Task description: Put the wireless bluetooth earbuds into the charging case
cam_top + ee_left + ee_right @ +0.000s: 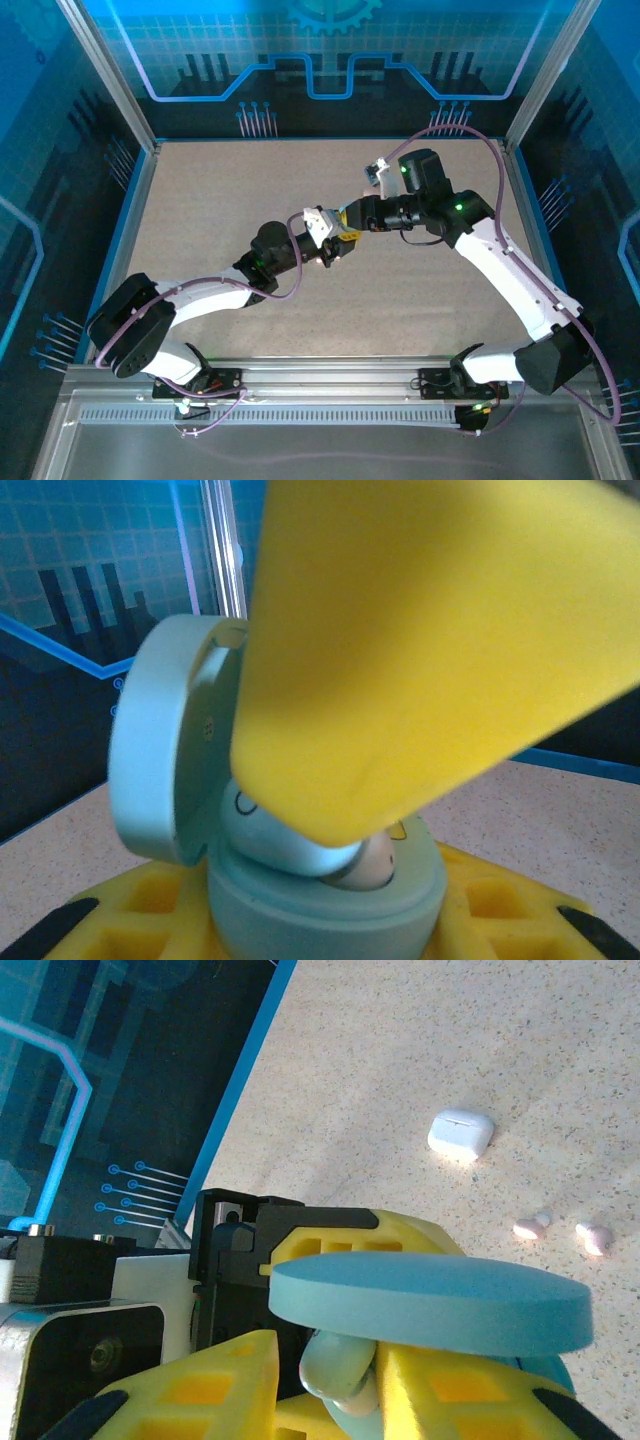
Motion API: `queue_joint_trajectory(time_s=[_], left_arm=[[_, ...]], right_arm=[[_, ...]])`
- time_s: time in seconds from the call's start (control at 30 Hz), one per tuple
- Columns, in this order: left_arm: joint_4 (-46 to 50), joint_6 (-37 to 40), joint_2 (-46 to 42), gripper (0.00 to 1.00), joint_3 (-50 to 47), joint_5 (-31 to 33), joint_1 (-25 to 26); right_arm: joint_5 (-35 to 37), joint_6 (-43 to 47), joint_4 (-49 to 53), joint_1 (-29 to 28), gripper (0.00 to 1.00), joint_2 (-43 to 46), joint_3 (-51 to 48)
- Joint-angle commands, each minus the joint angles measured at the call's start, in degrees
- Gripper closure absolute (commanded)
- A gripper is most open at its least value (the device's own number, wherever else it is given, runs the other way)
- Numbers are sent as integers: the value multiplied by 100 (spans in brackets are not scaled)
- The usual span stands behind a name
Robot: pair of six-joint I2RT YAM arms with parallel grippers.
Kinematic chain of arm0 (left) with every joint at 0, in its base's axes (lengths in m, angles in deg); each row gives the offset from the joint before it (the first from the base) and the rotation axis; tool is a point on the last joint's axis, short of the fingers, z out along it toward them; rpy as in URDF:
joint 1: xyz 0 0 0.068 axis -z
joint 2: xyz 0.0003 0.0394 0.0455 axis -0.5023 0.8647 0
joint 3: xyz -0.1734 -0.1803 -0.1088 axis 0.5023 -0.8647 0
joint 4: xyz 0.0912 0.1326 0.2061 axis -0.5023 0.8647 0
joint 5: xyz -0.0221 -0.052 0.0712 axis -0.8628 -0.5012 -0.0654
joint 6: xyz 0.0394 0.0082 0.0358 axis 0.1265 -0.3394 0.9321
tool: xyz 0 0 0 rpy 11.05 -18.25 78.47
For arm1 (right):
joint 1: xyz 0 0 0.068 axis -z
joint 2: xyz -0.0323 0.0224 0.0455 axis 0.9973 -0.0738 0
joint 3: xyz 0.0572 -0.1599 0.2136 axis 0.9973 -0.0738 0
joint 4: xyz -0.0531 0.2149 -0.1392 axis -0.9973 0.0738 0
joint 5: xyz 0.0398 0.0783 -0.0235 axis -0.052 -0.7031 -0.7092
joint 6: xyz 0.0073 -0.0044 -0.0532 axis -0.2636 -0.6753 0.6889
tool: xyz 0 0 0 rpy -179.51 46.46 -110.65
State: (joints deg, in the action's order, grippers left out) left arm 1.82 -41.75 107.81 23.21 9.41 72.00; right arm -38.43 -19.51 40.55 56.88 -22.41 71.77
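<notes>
the right gripper [335, 1385] pinches a small earbud [333, 1365] between its yellow fingers [200, 1395], jaws drawn in on it. in the left wrist view one of those fingers comes in from 1 o'clock as a broad yellow wedge and covers much of the earbud. what shows is a glossy pale blue body with a cream tip at its 4 o'clock end. the earbud lies in the mouth of the charging case [330, 910]; whether it is fully seated i cannot tell.

the left gripper [335, 243] is closed on the base of that case, its yellow pads at 7 and 5 o'clock of the base in its own wrist view. the case is round, matte and pale blue-green. its lid [165, 750] is swung open and stands on edge at 9 o'clock of the base. from the right wrist the same lid is a flat teal disc just above the fingers, hiding most of the case's inside.

in the top view both grippers meet near the middle of the speckled table [250, 190].

on the table in the right wrist view, a closed white case [461, 1133] sits at 1 o'clock of the gripper. two pink earbuds [530, 1226] lie side by side at 2 o'clock, well apart from the grip.
</notes>
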Motion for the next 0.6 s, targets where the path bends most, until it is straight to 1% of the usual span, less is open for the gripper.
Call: queue_joint_trajectory(time_s=[0.0,0.27,0.53,0.57], left_arm=[[-427,3,-106,70,-44,52,50],[-450,-4,-147,70,-70,107,34],[-447,-9,-152,70,-62,105,39],[-448,-8,-148,70,-56,108,34]], right_arm=[[115,51,168,-22,66,77,160],[193,77,231,-29,63,159,212],[244,130,344,-30,68,178,289],[240,130,344,-28,70,163,289]])
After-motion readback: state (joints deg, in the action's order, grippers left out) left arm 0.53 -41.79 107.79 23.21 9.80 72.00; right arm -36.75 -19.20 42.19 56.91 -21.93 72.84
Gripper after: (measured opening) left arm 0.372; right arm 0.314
